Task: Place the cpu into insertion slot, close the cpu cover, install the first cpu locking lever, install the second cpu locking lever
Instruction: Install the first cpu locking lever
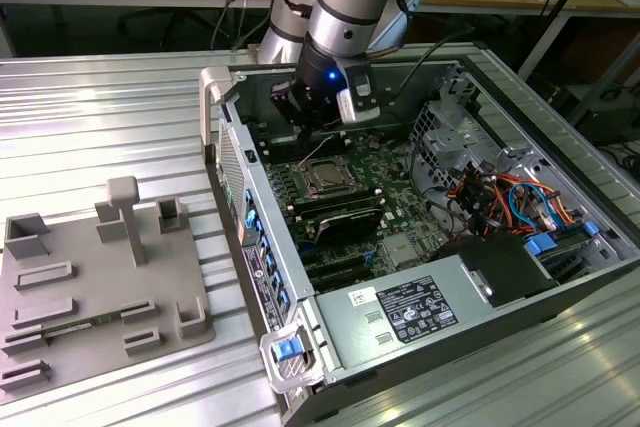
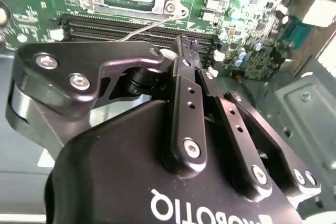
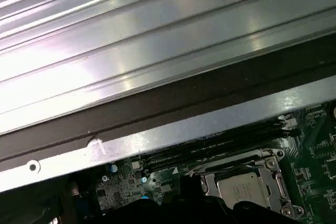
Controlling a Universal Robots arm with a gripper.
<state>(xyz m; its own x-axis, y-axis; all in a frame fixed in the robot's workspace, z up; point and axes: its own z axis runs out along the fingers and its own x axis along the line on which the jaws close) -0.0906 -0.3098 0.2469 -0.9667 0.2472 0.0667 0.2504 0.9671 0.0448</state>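
Note:
The cpu point(image 3: 240, 188), a silvery square chip, lies in the insertion slot point(image 1: 325, 176) on the green board inside the open computer case. The cpu cover point(image 3: 265, 157), a silver frame, lies flat around it. In the second wrist view a thin wire locking lever point(image 2: 152, 24) slants away from the slot's corner point(image 2: 169, 8), over the black memory slots. My gripper point(image 2: 187, 43) hangs just above the board beside the slot, near that lever, with its black fingers point(image 2: 184, 85) together and nothing seen between them. In the exterior view the gripper point(image 1: 318, 125) is at the slot's far side.
The case walls point(image 1: 262, 217) enclose the board, with a power supply point(image 1: 420, 312) in front and a drive cage with coloured cables point(image 1: 500, 197) on the exterior view's right. A grey fixture plate point(image 1: 95, 282) lies on the ribbed metal table point(image 1: 100, 117) outside the case.

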